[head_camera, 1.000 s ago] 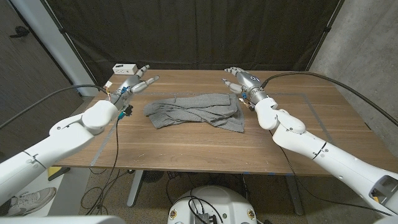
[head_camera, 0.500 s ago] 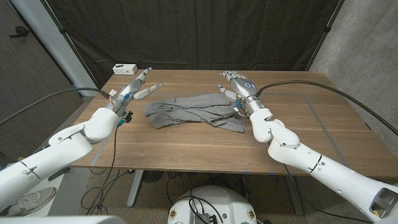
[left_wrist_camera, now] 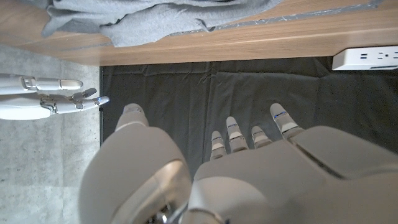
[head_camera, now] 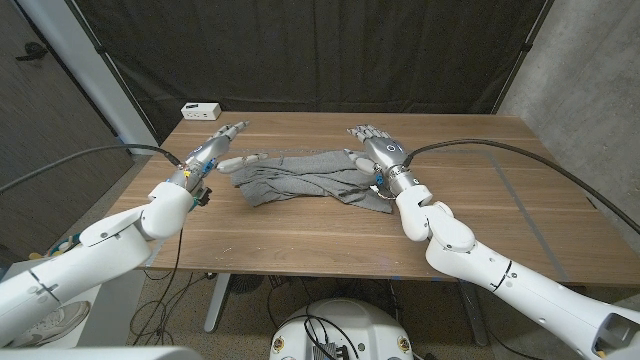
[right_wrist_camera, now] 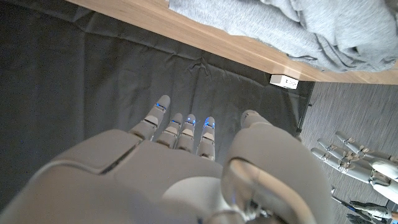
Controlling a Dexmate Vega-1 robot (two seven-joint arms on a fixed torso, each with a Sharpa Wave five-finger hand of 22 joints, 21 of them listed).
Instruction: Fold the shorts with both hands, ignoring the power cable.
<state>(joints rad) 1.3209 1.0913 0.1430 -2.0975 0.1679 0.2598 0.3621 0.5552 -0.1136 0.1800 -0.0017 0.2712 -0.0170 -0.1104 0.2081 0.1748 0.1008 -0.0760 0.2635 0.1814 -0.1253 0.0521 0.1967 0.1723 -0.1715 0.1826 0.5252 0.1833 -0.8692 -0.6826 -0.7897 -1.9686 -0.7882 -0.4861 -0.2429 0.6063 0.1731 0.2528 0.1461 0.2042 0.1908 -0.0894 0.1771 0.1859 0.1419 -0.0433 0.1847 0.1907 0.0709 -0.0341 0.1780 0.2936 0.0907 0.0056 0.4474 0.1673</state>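
Note:
The grey shorts (head_camera: 310, 176) lie crumpled in the middle of the wooden table (head_camera: 300, 235), and their cloth shows in the left wrist view (left_wrist_camera: 155, 15) and the right wrist view (right_wrist_camera: 311, 25). My left hand (head_camera: 222, 143) hovers just off the shorts' left end, fingers spread and holding nothing. My right hand (head_camera: 372, 143) is over the shorts' right end, fingers spread and empty. The left wrist view shows my own hand (left_wrist_camera: 249, 162) from behind and the right hand (left_wrist_camera: 50, 96) across from it. In the right wrist view my own hand (right_wrist_camera: 180, 162) fills the foreground, and the left hand (right_wrist_camera: 357, 155) shows far off.
A white power strip (head_camera: 201, 109) sits at the table's far left corner, also seen from the wrists (left_wrist_camera: 367, 57) (right_wrist_camera: 283, 79). Black curtains hang behind the table. Grey tape lines (head_camera: 515, 190) mark the table's right side.
Both hands have moved inward toward the shorts: the left hand to their left end, the right hand over their right end. The shorts have not moved.

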